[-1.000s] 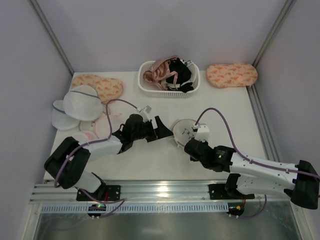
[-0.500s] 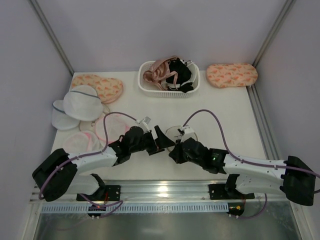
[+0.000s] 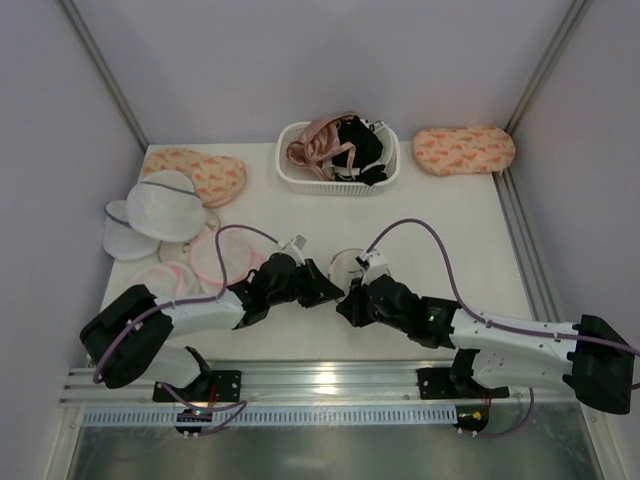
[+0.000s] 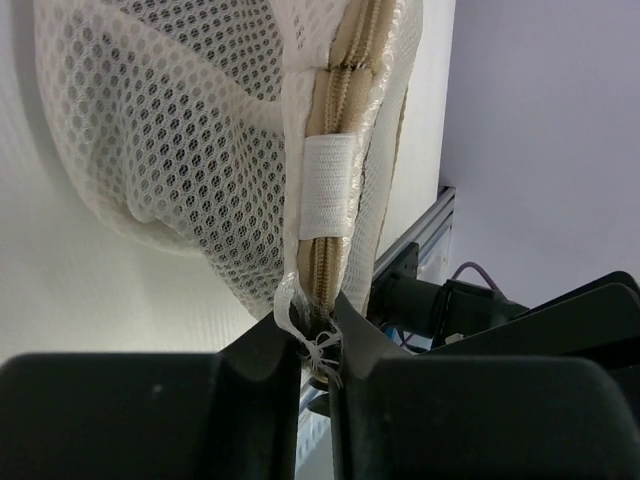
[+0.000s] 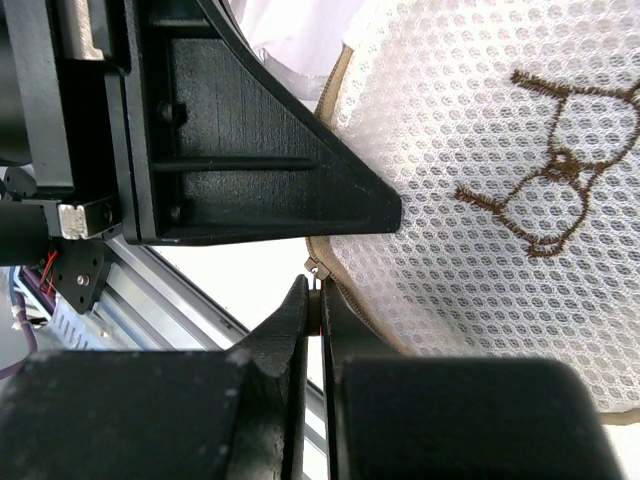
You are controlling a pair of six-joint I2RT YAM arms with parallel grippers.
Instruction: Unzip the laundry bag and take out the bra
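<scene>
The laundry bag (image 3: 346, 262), a round cream mesh pouch with a tan rim zipper (image 4: 342, 90), is held up on edge between both grippers at the table's front middle. My left gripper (image 3: 330, 291) (image 4: 318, 335) is shut on the frayed fabric end of the zipper, just below a white tab (image 4: 327, 192). My right gripper (image 3: 345, 308) (image 5: 320, 300) is shut on the small metal zipper pull (image 5: 316, 268) at the bag's rim. The mesh (image 5: 480, 150) carries a brown glasses-like mark (image 5: 545, 190). The bra is hidden.
A white basket (image 3: 385, 178) of pink and black garments stands at the back. Pink-rimmed pouches (image 3: 215, 258) and white domed bags (image 3: 165, 205) lie at the left. Patterned pads (image 3: 195, 170) (image 3: 465, 150) sit in the back corners. A metal rail (image 3: 320, 380) runs along the near edge.
The right gripper drew the bag toward the near left and tipped it on edge. The left gripper, open before, has shut on the zipper's end.
</scene>
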